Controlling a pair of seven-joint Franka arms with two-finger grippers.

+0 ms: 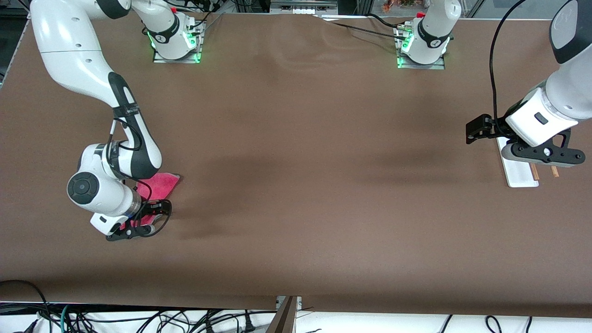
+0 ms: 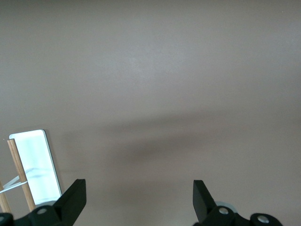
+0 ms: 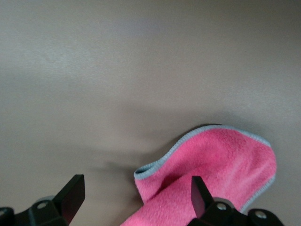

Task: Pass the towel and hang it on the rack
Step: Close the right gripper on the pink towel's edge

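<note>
The pink-red towel (image 1: 161, 181) lies crumpled on the brown table at the right arm's end, partly hidden under that arm. My right gripper (image 1: 138, 225) is low over its nearer part. In the right wrist view the towel (image 3: 221, 165) shows a grey trim, and a fold of it lies between the fingers of the open right gripper (image 3: 136, 195). The rack (image 1: 520, 173) stands at the left arm's end, a white base with two brown rods. My left gripper (image 1: 544, 159) hovers over it, open and empty. In the left wrist view the left gripper (image 2: 138, 188) is beside the rack (image 2: 35, 160).
Both arm bases (image 1: 178, 44) (image 1: 422, 46) stand along the table's edge farthest from the front camera. Cables (image 1: 138, 319) and a metal bracket (image 1: 287, 314) lie along the nearest edge. Bare brown table (image 1: 314, 175) stretches between towel and rack.
</note>
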